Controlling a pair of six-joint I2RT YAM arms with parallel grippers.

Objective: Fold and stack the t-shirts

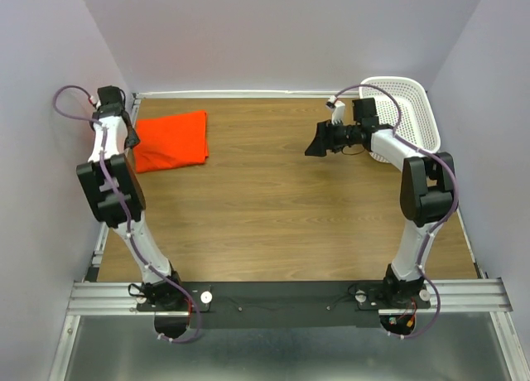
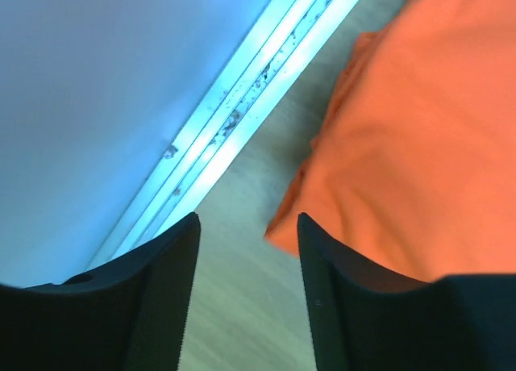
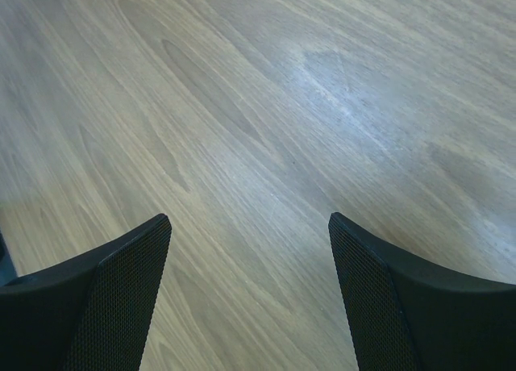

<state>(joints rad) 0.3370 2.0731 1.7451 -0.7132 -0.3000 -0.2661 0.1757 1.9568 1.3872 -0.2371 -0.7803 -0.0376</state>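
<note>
The orange t-shirt lies folded into a rough rectangle on the far left part of the wooden table, close to the back wall and well apart from the white perforated basket, which stands at the far right corner.

The left arm reaches along the left side to that far corner. In its wrist view the left gripper has its jaws spread, with nothing between them but bare wood and one corner of the shirt. That corner pokes a little way into the gap from the side of the right-hand finger in that view; the rest of the orange cloth spreads out beyond that finger and runs partly behind it. Whether the finger touches the cloth cannot be told. The other finger stands over bare table, beside the pale metal rail that runs along the foot of the wall. The cloth there looks soft and slightly rumpled at its edge.

The right gripper hangs above the table to the left of the basket, pointing toward the middle. Its jaws are wide apart, and its wrist view shows only wood grain between and beyond them. The shirt is well away from it, across the table.
</note>
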